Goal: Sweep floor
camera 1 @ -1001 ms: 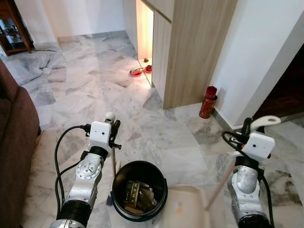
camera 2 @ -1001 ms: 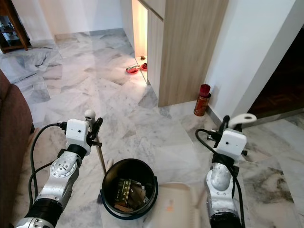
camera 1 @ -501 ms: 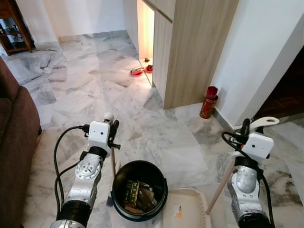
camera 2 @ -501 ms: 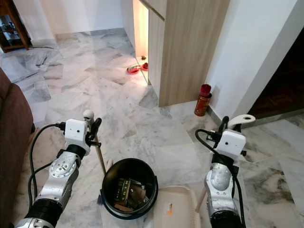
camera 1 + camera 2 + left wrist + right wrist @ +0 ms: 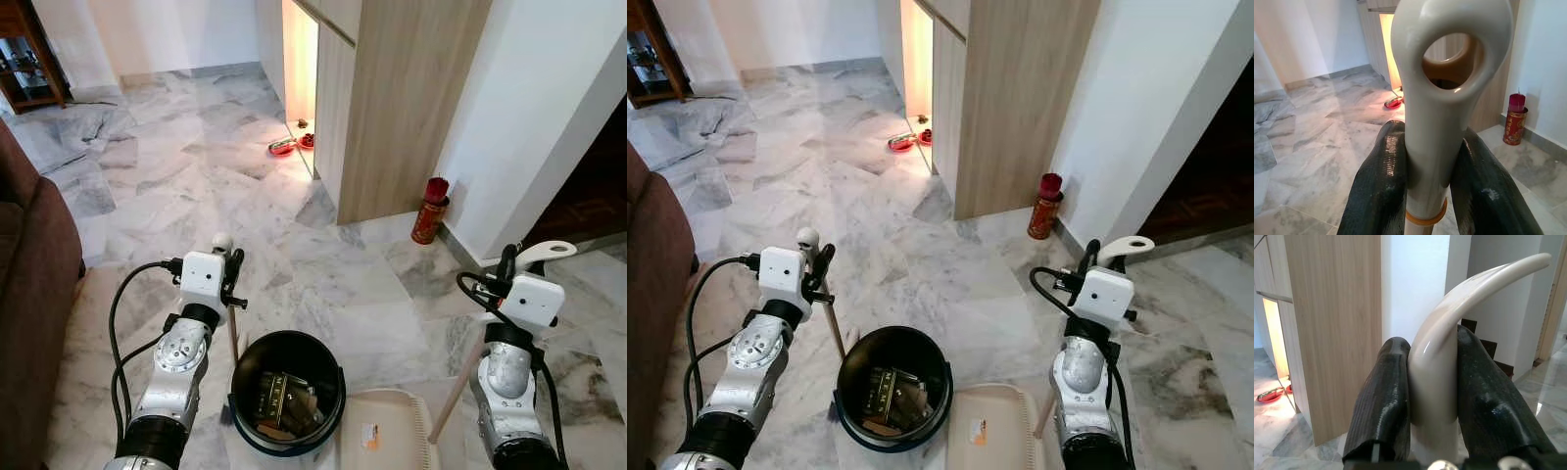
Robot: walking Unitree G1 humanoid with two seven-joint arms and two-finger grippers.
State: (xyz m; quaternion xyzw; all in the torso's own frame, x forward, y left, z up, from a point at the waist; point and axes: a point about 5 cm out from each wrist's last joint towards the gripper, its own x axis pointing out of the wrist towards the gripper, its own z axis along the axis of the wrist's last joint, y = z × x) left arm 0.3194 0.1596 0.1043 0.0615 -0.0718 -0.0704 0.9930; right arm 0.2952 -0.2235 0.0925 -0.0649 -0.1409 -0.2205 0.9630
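My left gripper (image 5: 231, 270) is shut on the cream top of a broom handle (image 5: 222, 241). Its wooden stick (image 5: 233, 338) runs down beside a black bin (image 5: 287, 337) that holds several scraps. In the left wrist view both fingers (image 5: 1382, 188) press the handle (image 5: 1429, 147) below its hanging hole. My right gripper (image 5: 508, 264) is shut on the curved cream handle (image 5: 545, 250) of a dustpan. The cream pan (image 5: 387, 431) rests on the marble floor right of the bin. The right wrist view has the fingers (image 5: 1385, 399) clamped on that handle (image 5: 1434, 382).
A brown sofa (image 5: 29, 294) lines my left side. A tall wooden cabinet (image 5: 402, 98) stands ahead, with a red canister (image 5: 429, 211) at its base by the white wall. Red dishes (image 5: 285, 147) lie in a lit gap. A dark doorway (image 5: 588, 186) opens at right.
The view has hardly shifted. The dustpan has slid a little nearer to me on the floor. Both grippers keep their hold on the handles.
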